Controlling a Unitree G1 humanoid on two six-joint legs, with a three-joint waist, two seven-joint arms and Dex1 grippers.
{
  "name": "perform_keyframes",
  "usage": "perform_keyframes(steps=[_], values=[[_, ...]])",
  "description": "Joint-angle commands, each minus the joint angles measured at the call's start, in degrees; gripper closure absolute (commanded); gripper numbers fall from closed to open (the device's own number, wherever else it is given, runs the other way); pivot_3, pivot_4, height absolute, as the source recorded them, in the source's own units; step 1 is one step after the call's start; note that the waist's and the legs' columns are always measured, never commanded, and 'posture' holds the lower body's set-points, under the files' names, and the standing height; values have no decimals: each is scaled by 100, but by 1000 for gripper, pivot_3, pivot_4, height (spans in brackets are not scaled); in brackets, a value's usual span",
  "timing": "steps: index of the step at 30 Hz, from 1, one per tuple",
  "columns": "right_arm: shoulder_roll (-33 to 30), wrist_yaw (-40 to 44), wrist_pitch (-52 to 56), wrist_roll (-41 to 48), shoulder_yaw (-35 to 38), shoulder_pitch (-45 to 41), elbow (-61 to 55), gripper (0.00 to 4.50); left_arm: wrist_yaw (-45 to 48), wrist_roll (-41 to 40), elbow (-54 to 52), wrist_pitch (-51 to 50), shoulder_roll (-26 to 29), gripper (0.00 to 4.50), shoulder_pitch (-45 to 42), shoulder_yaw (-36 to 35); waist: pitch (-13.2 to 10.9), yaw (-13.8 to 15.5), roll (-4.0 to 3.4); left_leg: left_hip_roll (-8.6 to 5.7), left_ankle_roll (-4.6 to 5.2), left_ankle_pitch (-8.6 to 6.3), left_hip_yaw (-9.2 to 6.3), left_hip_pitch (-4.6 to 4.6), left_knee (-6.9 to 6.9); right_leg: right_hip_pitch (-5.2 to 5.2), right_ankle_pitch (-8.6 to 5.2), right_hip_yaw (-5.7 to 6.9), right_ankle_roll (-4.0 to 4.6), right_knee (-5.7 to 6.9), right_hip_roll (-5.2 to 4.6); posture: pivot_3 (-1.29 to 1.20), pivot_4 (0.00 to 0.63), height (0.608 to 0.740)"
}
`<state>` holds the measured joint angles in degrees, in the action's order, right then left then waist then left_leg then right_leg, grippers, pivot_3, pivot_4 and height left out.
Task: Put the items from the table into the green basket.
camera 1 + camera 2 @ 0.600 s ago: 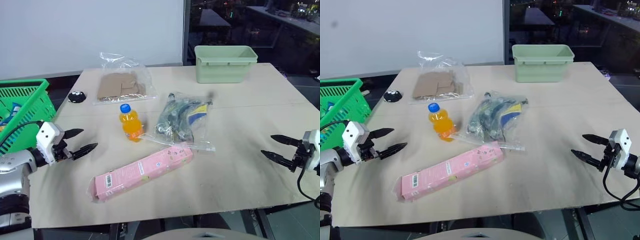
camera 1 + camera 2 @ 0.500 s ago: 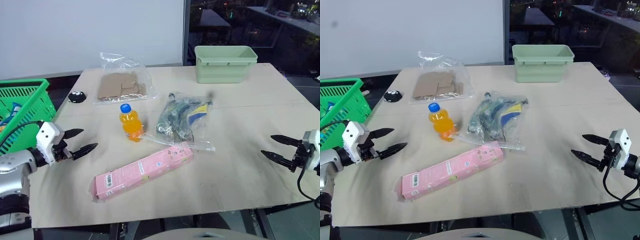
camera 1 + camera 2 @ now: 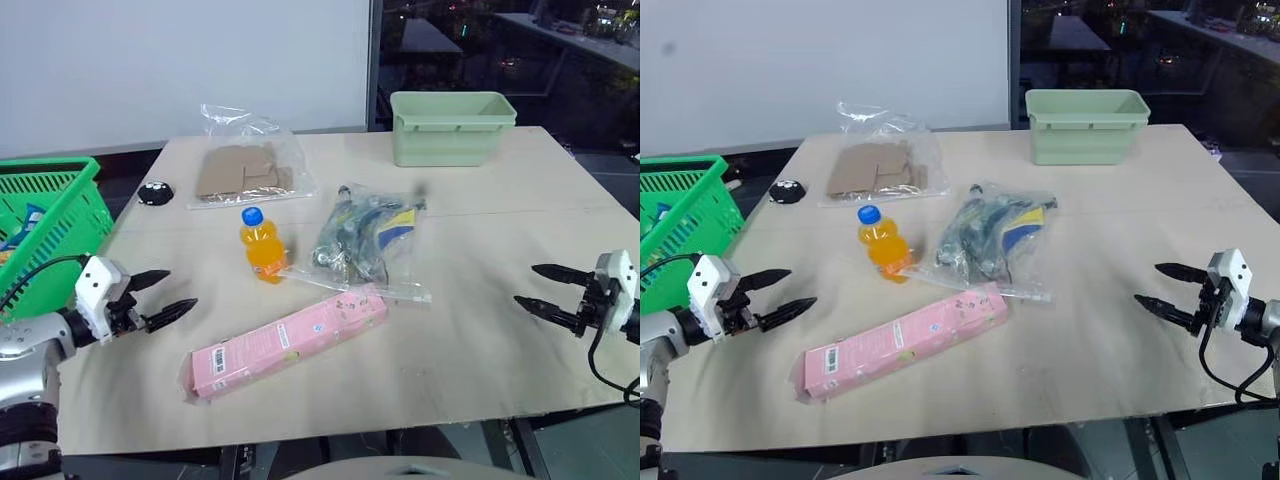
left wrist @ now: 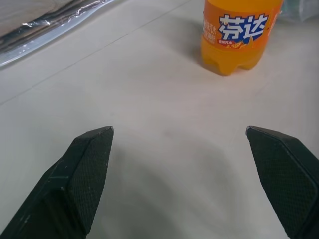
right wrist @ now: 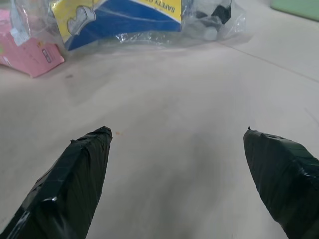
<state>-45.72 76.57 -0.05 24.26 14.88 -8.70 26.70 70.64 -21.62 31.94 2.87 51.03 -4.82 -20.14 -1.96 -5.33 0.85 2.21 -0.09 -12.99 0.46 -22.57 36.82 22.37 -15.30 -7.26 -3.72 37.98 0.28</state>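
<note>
Left gripper (image 3: 165, 295): jaws spread wide and empty, low over the bench (image 3: 500, 240) near its left edge, pointing toward the items.
Right gripper (image 3: 545, 287): jaws likewise parted, holding nothing, near the right edge.
Key relation: the orange bottle (image 3: 261, 245) stands just ahead of the left jaws, and the left wrist view shows it beyond the right finger; the left arm is the nearer.
Pink carton (image 3: 288, 342): lies flat at bench centre, long axis running diagonally from near left to far right; smooth printed cardboard.
Bags: one clear crinkly bag (image 3: 365, 240) of dark goods with a blue-and-yellow label lies beside the bottle; a second bag (image 3: 243, 170) holds flat brown card pieces, farther back.
Green basket (image 3: 50, 225): slatted plastic, off the left edge of the bench, beside the left arm.
Not task items: pale tub (image 3: 450, 125); black disc (image 3: 153, 192).
</note>
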Motion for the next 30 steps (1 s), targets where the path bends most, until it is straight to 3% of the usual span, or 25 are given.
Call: perform_keyframes(steps=[1,7,12,16,22,26,29,30], values=[[-29,-76,86,12,-24,-204,-303,0,194,-278,-331,-74,111,55,-54,-233,0,-5,0,0,0,0,0,0,0,0,0,0,0,0,0,-10,0,740],[176,-550,706,-3,-317,-282,-1110,0,723,-1523,-1711,-1370,327,55,17,-701,2,-5,7,4,0,0,-1,-14,0,12,0,1,0,4,1,-18,0,740],[336,-1502,4114,761,-810,-1195,-1852,0,836,-2204,-2847,-2429,715,55,335,-1194,-5,-59,-9,5,0,0,8,-15,3,20,0,-10,0,8,1,-6,0,740],[885,-2309,5923,1178,-863,-2126,-1720,0,885,-2385,-3230,-2674,790,55,447,-1494,-6,-60,-9,7,0,0,7,-14,2,24,0,-10,0,9,8,20,0,740],[1811,-2826,6685,1261,-963,-3034,-1101,0,905,-2461,-3627,-2778,770,55,504,-1725,-6,51,-3,5,0,0,-9,-31,-3,27,2,5,-2,2,8,51,0,740],[2241,-2952,6541,958,-1303,-3466,-510,0,850,-2450,-3781,-2780,697,55,588,-1847,-6,72,-1,3,0,0,-7,-32,-4,28,8,5,-12,1,6,87,0,740],[2471,-2879,6648,1086,-1159,-3781,-92,0,853,-2428,-3876,-2763,656,55,773,-2027,-7,86,-3,5,0,0,-7,-31,-6,30,9,6,-13,3,7,87,0,740],[2502,-2832,6679,1118,-1140,-3851,-16,529,844,-2428,-3901,-2775,654,0,823,-2073,-7,95,-3,5,0,0,-7,-32,-7,31,9,6,-13,3,7,87,0,740]])
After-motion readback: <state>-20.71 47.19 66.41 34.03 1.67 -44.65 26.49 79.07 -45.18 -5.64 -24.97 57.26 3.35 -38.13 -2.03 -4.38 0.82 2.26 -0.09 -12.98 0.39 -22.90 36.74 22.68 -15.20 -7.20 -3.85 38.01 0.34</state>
